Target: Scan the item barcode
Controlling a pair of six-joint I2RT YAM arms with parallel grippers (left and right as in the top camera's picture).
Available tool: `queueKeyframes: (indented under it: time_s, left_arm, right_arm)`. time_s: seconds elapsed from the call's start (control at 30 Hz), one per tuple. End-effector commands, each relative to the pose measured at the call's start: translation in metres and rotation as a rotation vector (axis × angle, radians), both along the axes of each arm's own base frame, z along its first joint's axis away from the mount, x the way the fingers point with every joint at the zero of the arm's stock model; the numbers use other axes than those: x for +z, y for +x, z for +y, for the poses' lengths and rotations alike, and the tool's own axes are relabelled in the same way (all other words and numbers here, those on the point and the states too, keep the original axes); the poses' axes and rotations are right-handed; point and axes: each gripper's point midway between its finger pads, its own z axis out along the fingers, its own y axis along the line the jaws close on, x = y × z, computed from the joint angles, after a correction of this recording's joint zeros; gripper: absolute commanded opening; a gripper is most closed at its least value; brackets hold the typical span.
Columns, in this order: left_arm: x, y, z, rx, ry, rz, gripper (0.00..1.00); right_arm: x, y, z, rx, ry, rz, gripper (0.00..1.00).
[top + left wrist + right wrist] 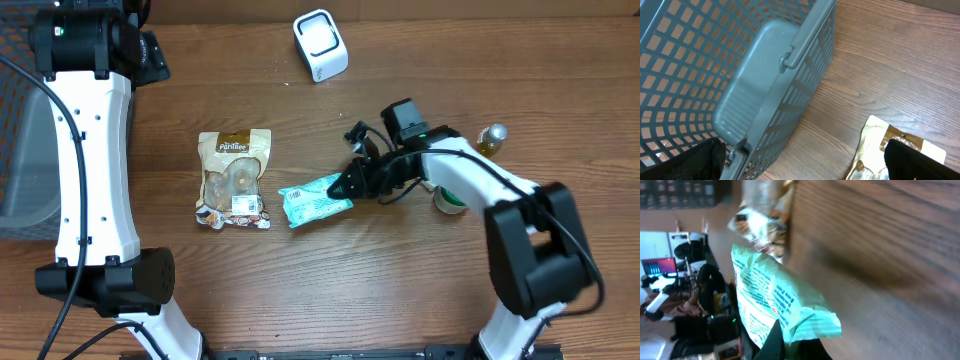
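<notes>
A teal snack packet (315, 199) is held above the wooden table, a white barcode label showing near its left end. My right gripper (347, 186) is shut on the packet's right end; in the right wrist view the crimped edge of the packet (785, 305) sits between the dark fingers (772, 342). The white barcode scanner (320, 45) stands at the back of the table, well apart from the packet. My left gripper (805, 170) is open and empty, its fingertips (695, 160) over the basket's edge.
A brown snack pouch (235, 178) lies left of the packet, and its corner (875, 150) shows in the left wrist view. A grey mesh basket (765, 75) stands at the far left. A small bottle (490, 137) and a small round container (448, 199) sit by the right arm.
</notes>
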Motion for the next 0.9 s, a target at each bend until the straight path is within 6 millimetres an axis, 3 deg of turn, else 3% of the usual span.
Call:
queueKeyframes:
  time_s: [0.0,0.23,0.87]
  left_arm:
    - [0.007,0.001,-0.003,-0.023,0.004,-0.017,1.00]
    - [0.007,0.001,-0.003,-0.023,0.004,-0.017,1.00]
    - [0.007,0.001,-0.003,-0.022,0.004,-0.017,0.99]
  right_arm:
    - [0.029,-0.009,0.001,0.070,0.067,-0.091,0.04]
    - [0.030,-0.027,-0.006,0.075,0.036,-0.007,0.04]
    - [0.021,-0.026,-0.012,0.065,-0.025,-0.012,0.04]
